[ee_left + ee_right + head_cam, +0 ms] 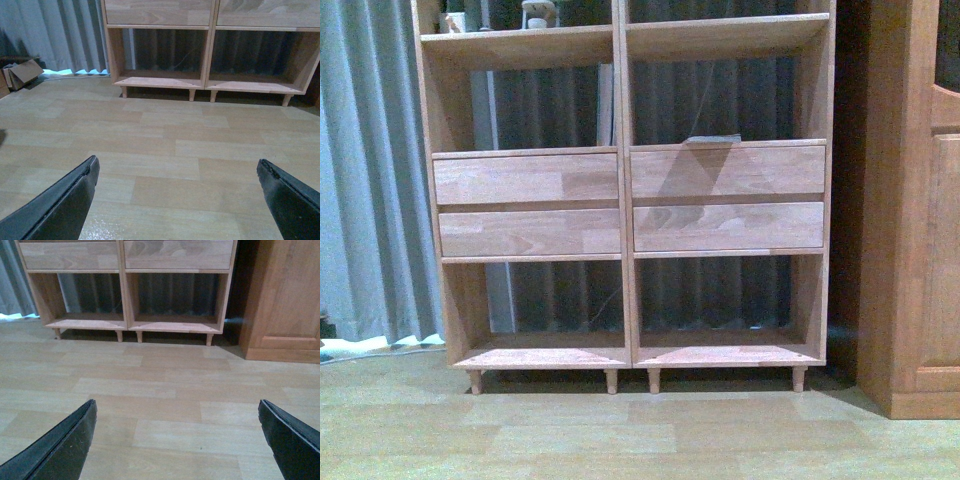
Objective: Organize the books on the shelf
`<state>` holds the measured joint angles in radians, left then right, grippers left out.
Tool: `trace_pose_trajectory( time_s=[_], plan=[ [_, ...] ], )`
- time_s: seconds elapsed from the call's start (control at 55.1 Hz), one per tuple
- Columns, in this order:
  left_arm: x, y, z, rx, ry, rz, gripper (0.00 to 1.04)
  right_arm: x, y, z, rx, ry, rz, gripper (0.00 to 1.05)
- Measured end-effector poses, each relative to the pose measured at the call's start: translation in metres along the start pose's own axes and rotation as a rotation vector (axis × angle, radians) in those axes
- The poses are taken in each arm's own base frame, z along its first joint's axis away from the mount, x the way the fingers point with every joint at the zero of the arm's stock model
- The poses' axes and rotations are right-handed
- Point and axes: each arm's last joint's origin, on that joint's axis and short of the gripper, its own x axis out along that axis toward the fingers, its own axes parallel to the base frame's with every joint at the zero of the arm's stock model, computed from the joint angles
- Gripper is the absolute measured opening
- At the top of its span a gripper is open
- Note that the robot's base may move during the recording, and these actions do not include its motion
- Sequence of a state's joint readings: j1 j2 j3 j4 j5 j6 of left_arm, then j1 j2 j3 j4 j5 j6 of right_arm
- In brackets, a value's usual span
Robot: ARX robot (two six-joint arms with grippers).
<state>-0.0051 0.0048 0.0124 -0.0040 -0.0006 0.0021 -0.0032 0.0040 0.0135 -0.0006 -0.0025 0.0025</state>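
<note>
The light wood shelf (pixel 626 200) stands in front of me on short legs, with four drawer fronts (pixel 525 178) and open compartments above and below. It also shows in the left wrist view (pixel 207 50) and the right wrist view (pixel 124 295). No teal-green or white book shows clearly. A thin grey-green edge (pixel 715 138) lies on top of the right drawer block; I cannot tell what it is. My left gripper (pixel 177 161) is open and empty over the floor. My right gripper (pixel 177 402) is open and empty over the floor. Neither arm shows in the front view.
A darker orange-brown cabinet (pixel 920 200) stands right of the shelf, also in the right wrist view (pixel 285 300). Grey curtains (pixel 370 170) hang behind and to the left. A cardboard box (pixel 22 72) lies at far left. Small objects (pixel 538 12) sit on the upper left shelf.
</note>
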Motion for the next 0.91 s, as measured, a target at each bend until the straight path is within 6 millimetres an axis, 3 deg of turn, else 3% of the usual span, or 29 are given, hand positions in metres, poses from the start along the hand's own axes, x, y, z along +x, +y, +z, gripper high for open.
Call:
trace_pose_trajectory(
  time_s=[0.907],
  plan=[
    [0.0,0.0,0.0,0.0,0.0,0.0,0.97,0.0,0.0,0.0,0.0,0.0,0.0,0.98]
  ],
)
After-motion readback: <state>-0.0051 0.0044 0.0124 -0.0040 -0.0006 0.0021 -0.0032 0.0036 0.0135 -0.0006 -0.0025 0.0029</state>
